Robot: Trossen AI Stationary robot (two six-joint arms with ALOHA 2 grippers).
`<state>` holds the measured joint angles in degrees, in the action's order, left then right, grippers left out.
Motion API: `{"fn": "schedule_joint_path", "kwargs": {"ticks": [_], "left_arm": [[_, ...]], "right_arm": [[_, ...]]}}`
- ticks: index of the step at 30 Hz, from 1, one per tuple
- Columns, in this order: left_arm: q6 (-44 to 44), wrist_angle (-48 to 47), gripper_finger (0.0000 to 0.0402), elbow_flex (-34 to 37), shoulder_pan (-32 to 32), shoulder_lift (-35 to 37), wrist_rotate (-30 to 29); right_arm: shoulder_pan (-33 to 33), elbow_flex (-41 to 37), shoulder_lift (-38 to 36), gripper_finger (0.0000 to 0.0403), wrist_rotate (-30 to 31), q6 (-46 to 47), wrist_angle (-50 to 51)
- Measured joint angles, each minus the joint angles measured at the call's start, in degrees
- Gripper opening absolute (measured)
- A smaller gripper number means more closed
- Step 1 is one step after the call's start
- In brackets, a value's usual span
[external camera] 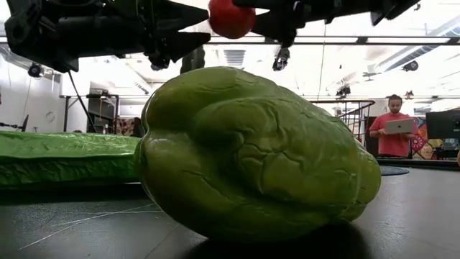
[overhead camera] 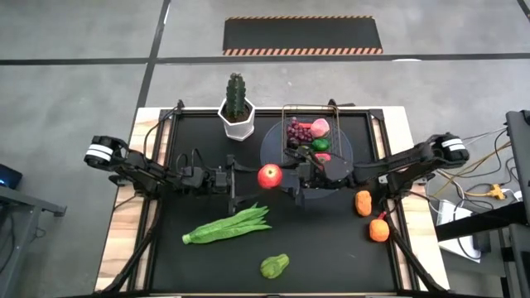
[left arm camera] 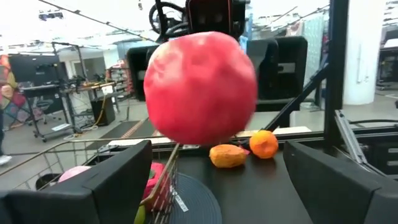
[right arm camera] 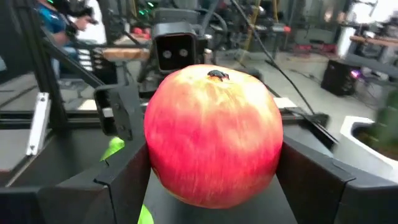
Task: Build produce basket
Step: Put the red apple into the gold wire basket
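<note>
A red round fruit (overhead camera: 269, 175) hangs above the middle of the black table, between my two grippers. My right gripper (right arm camera: 214, 186) comes from the table's right and is shut on it. My left gripper (left arm camera: 224, 180) faces it from the left. It is open, with its fingertips just short of the fruit and below it. The wire basket (overhead camera: 310, 132) stands on a round grey plate (overhead camera: 352, 153) at the far middle, holding purple grapes, a pink peach and other produce. Long green beans (overhead camera: 228, 225) and a green fruit (overhead camera: 274, 266) lie on the near half of the table. My right gripper pinches the red fruit between its two fingers (right arm camera: 124, 174), one on each opposite side at its widest part (right arm camera: 155, 155). The fingers lie level and come from the table's right. The fruit is lifted clear of the table, its dark stem end (right arm camera: 216, 75) up.
A white pot with a cactus (overhead camera: 237, 108) stands left of the basket. A stubby orange-coloured piece of produce (overhead camera: 363, 202) and an orange (overhead camera: 379, 230) lie near the right edge. In the low view the green fruit (external camera: 251, 158) fills the foreground, and a person (external camera: 392, 133) stands in the room behind.
</note>
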<state>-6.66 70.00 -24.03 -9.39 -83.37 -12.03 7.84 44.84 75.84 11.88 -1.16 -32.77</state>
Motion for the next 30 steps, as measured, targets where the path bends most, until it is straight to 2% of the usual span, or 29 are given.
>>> {"fn": "schedule_joint_path", "kwargs": {"ticks": [5,7,9,13,17,23,30], "left_arm": [[0.0,0.0,0.0344,0.0,0.0,0.0,-0.4],[0.0,0.0,0.0344,0.0,0.0,0.0,-0.4],[0.0,0.1,0.0344,0.0,0.0,0.0,-0.4],[0.0,0.1,0.0344,0.0,0.1,0.0,-0.4],[0.1,0.1,0.0344,-0.3,0.1,0.0,-0.4],[0.2,0.2,0.0344,-0.4,0.1,0.0,-0.6],[0.3,0.2,0.0344,-0.4,0.1,0.0,-0.8]], "right_arm": [[-0.9,0.0,-6.7,0.0288,11.7,5.3,11.2],[-2.7,1.0,-9.2,0.0288,17.0,10.3,19.4],[-5.7,3.1,-11.0,0.0288,19.6,15.0,30.3],[-13.4,7.6,-10.8,0.0288,19.2,24.9,49.6],[-20.7,11.5,-7.7,0.0288,16.7,28.2,61.1],[-29.1,14.5,-0.6,0.0288,13.5,25.5,63.5],[-32.2,18.9,6.7,0.0288,13.4,23.5,64.0]]}}
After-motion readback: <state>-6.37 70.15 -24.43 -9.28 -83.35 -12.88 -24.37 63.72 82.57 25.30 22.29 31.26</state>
